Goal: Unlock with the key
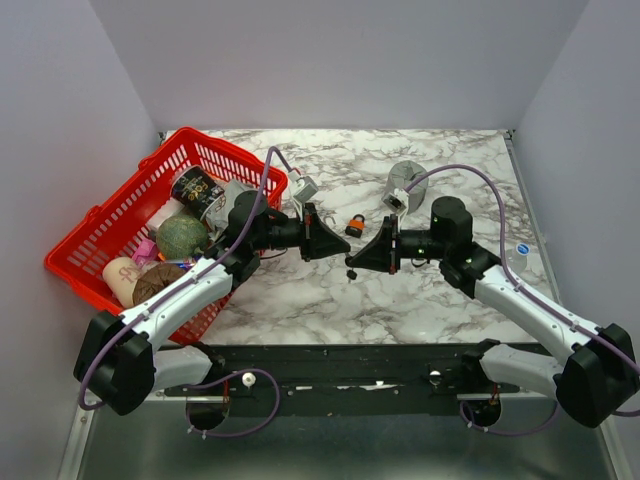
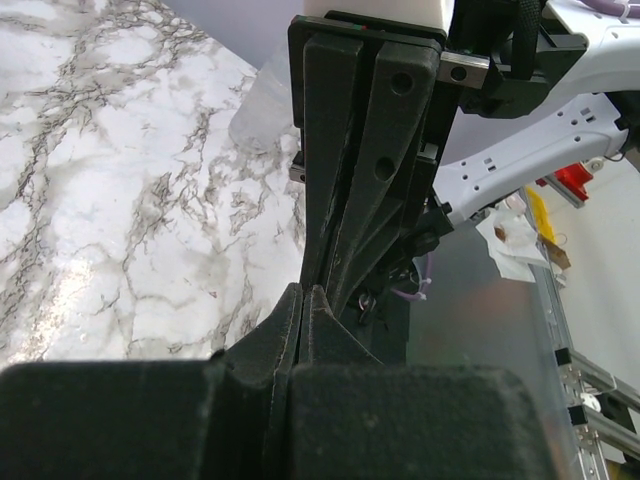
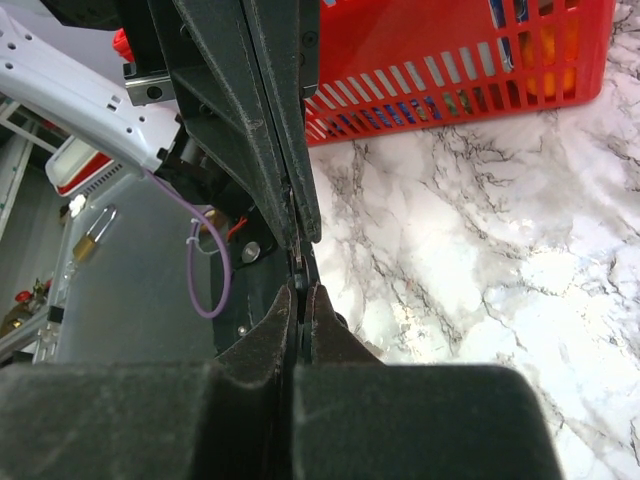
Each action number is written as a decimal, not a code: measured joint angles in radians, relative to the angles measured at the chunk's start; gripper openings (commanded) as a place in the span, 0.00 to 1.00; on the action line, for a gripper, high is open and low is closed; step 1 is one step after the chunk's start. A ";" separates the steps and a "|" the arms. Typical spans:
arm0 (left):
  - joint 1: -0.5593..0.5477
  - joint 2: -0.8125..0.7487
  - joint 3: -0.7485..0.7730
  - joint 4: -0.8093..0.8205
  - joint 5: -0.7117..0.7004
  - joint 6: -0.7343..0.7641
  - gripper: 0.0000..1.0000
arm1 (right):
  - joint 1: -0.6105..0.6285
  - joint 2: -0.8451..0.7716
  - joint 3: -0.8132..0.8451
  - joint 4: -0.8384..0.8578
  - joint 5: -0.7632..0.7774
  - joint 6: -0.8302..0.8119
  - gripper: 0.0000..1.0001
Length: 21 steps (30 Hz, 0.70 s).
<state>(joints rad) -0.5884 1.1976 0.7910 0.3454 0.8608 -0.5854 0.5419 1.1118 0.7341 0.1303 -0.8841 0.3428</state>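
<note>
Handover, by the look of it: left tool (image 1: pixel 330 245) and right tool (image 1: pixel 352 262) both clamped narrow, tip to tip. The right apparently nips the tiny black-headed metal key (image 1: pixel 351 274). Next: steer it into the small orange padlock (image 1: pixel 355 225).

The table (image 3: pixel 500 250) has a smooth, marble-patterned top, white veined with grey, and a soft sheen where light pools. The basket (image 3: pixel 450 90) is glossy red plastic lattice. The left claw (image 2: pixel 305 292) and right claw (image 3: pixel 300 288) are matt black plastic with a faintly grainy face. The arm shells (image 1: pixel 540 310) are smooth white plastic. The cable (image 1: pixel 470 170) has a smooth purple sheath.
</note>
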 measured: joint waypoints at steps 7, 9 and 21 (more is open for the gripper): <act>-0.003 -0.001 0.007 -0.047 -0.048 0.039 0.94 | 0.008 -0.037 0.001 -0.071 0.099 -0.019 0.01; -0.007 -0.001 0.019 -0.095 -0.084 0.067 0.99 | 0.004 -0.069 0.003 -0.134 0.178 -0.037 0.01; -0.182 -0.027 0.134 -0.355 -0.520 0.278 0.99 | -0.294 -0.074 0.005 -0.285 0.325 -0.018 0.01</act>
<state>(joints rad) -0.7704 1.1709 0.9253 -0.0093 0.3408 -0.3077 0.2481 1.0378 0.7395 -0.1547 -0.5594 0.3244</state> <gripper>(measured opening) 0.960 0.041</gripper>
